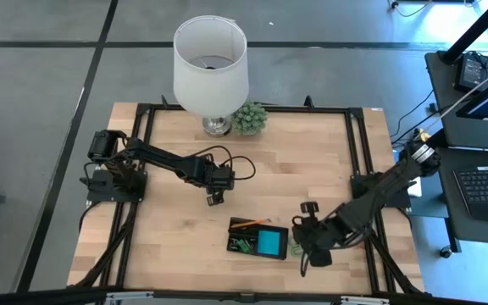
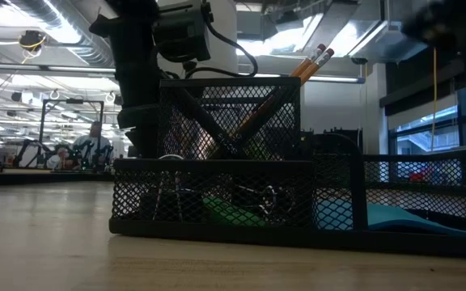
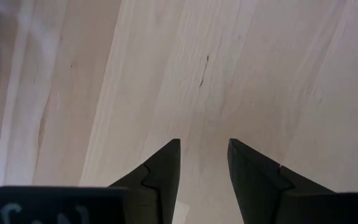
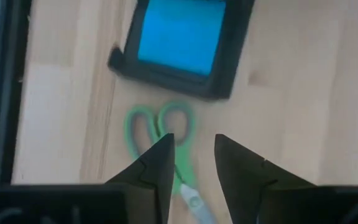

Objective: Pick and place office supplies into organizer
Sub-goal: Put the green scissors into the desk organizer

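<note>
A: Right arm pose?
B: I see it stretched in from the tabletop's (image 1: 168,246) right edge, right claw (image 4: 191,146) pointing down over the green-handled scissors (image 4: 160,134), fingers parted, nothing gripped. Scissors lie flat just beside the organizer (image 1: 259,238), blue sticky-note pad (image 4: 180,37) inside it.
A: Left?
B: Left claw (image 3: 204,152) hovers above bare wood mid-tabletop, released, empty.

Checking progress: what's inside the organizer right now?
The organizer holds the blue pad, pencils standing in the cup, and green and dark bits at the low end. The mesh hides what those are. The scissors lie outside.
</note>
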You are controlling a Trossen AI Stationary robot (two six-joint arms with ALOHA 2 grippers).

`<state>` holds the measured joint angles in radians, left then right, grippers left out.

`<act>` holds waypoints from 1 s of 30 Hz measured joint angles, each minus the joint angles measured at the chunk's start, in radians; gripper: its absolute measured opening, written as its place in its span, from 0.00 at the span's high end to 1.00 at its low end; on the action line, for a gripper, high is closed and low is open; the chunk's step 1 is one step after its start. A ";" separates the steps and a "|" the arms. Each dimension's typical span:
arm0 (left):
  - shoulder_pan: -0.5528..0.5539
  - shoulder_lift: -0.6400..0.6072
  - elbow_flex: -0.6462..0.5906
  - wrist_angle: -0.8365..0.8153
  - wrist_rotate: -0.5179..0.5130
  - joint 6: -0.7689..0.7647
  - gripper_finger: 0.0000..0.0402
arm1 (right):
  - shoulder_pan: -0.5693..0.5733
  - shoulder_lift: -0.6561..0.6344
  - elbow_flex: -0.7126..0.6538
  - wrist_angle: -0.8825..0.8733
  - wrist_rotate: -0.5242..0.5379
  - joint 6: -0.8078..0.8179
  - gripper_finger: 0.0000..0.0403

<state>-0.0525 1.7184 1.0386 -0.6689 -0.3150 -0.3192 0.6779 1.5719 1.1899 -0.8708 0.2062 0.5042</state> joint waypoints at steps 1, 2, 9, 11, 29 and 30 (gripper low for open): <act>0.000 0.000 0.000 0.000 0.000 0.000 0.68 | 0.000 0.000 -0.026 0.017 -0.016 0.020 0.71; 0.000 0.000 0.000 0.000 0.000 0.000 0.68 | 0.000 0.000 -0.049 0.034 -0.049 0.038 0.71; 0.000 0.000 0.000 0.001 0.000 0.000 0.68 | 0.012 0.000 -0.198 0.136 -0.178 0.037 0.71; 0.000 0.000 0.000 0.002 0.000 0.000 0.68 | 0.014 0.000 -0.228 0.148 -0.178 0.014 0.71; 0.000 0.000 0.000 0.020 0.000 -0.011 0.68 | 0.014 0.000 -0.280 0.149 -0.174 -0.079 0.67; 0.000 0.000 0.000 0.021 0.000 -0.011 0.68 | 0.014 0.000 -0.280 0.149 -0.174 -0.091 0.65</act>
<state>-0.0525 1.7184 1.0386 -0.6480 -0.3145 -0.3301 0.6914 1.5719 0.9100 -0.7216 0.0322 0.4128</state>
